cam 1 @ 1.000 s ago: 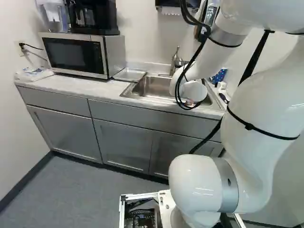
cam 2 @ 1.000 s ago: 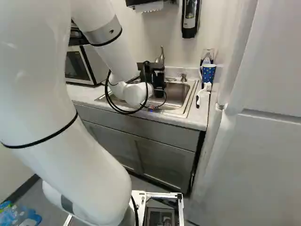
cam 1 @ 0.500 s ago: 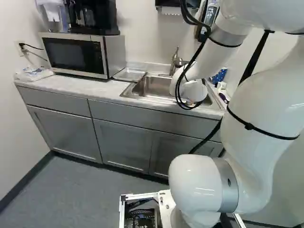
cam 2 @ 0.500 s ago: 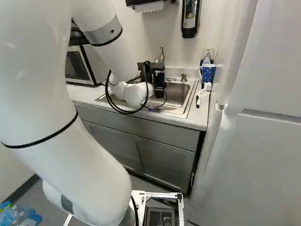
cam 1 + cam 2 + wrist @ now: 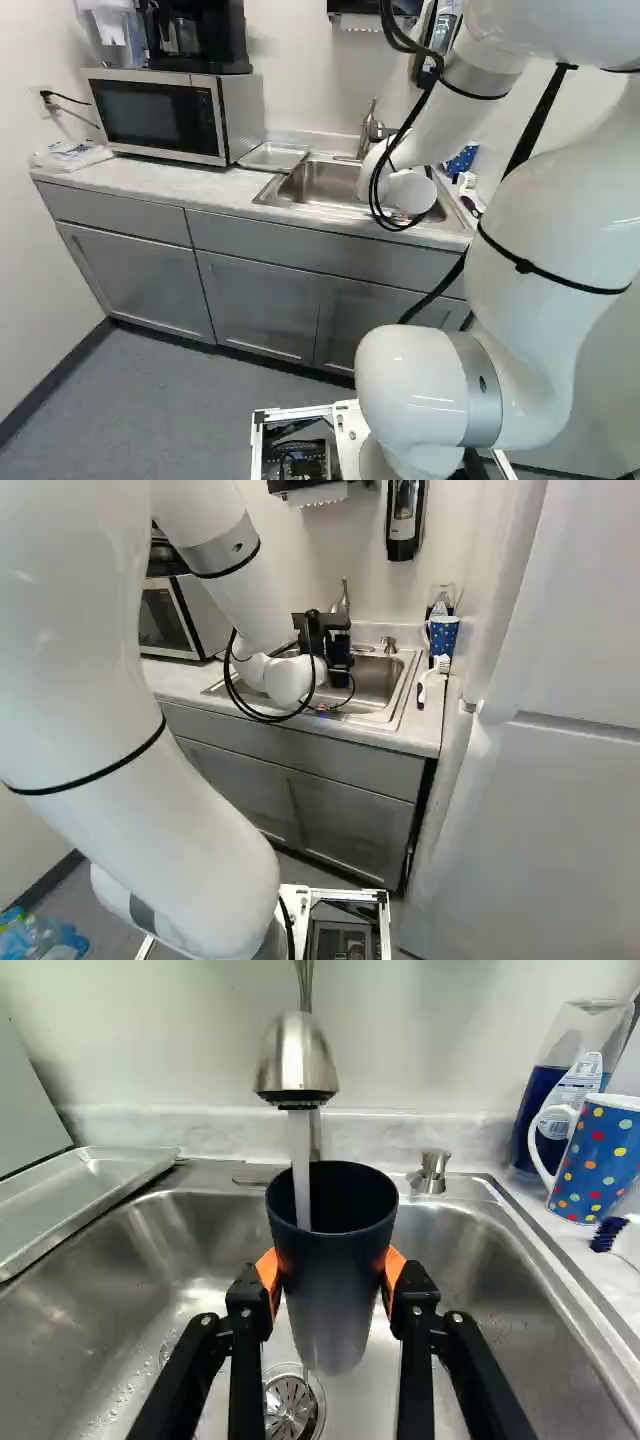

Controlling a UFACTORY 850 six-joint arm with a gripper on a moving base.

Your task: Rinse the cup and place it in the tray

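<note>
One black gripper (image 5: 340,670) has its two fingers clamped on one dark cup (image 5: 335,1270), mouth up beneath one running faucet (image 5: 297,1060). Open basin room separates the cup from the side rims of the sink (image 5: 520,1290). One shallow tray (image 5: 273,157) lies beside one microwave (image 5: 155,115); one dotted mug (image 5: 442,635) stands opposite.

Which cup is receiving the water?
The dark cup gripped by the pincer: the stream from the faucet falls into it; the dotted mug stands beside the sink.
</note>
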